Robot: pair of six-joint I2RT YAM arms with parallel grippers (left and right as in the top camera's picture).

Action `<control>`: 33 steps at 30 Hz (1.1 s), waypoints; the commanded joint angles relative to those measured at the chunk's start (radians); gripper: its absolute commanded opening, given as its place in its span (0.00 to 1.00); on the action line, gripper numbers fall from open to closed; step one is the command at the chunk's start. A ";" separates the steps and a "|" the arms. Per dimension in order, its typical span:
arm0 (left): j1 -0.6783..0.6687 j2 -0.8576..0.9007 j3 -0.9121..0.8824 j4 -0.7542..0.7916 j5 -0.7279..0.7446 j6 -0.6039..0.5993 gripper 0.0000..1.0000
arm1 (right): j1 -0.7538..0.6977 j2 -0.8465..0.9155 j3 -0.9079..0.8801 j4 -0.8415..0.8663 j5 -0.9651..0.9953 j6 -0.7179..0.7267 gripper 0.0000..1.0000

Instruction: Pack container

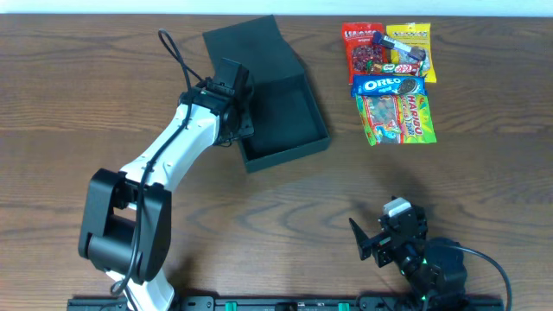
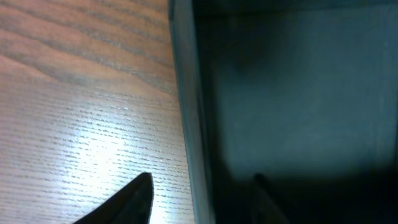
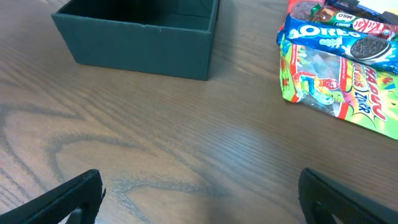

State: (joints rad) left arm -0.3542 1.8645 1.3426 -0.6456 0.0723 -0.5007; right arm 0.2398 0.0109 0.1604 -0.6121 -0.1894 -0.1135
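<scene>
The container (image 1: 289, 150) is a dark teal-black box, open, with its lid (image 1: 246, 47) tilted back at the top centre of the table. My left gripper (image 1: 239, 121) is at its left wall. In the left wrist view the wall (image 2: 186, 93) runs between the fingers of the left gripper (image 2: 202, 183): one finger is outside over the table and one is inside, both clear of the wall, so it is open. My right gripper (image 1: 380, 239) is open and empty near the front right edge. In the right wrist view the right gripper (image 3: 199, 186) faces the box (image 3: 143, 43).
Snack packets lie at the back right: a red packet (image 1: 363, 47), a yellow packet (image 1: 413, 36), an Oreo pack (image 1: 389, 85) and a colourful Haribo bag (image 1: 399, 118). The Oreo pack (image 3: 348, 40) and Haribo bag (image 3: 336, 87) also show in the right wrist view.
</scene>
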 commanded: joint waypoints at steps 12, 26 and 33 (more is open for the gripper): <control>0.000 0.034 -0.013 0.023 -0.084 0.065 0.06 | 0.010 -0.006 -0.003 -0.001 -0.001 -0.007 0.99; 0.000 0.034 -0.013 0.007 -0.135 0.299 0.06 | 0.010 -0.006 -0.003 -0.001 -0.001 -0.007 0.99; 0.000 0.034 -0.013 0.016 -0.156 0.331 0.06 | 0.010 -0.006 -0.003 -0.001 -0.001 -0.007 0.99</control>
State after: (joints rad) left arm -0.3553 1.8908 1.3334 -0.6300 -0.0463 -0.2195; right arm 0.2398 0.0109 0.1604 -0.6121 -0.1894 -0.1135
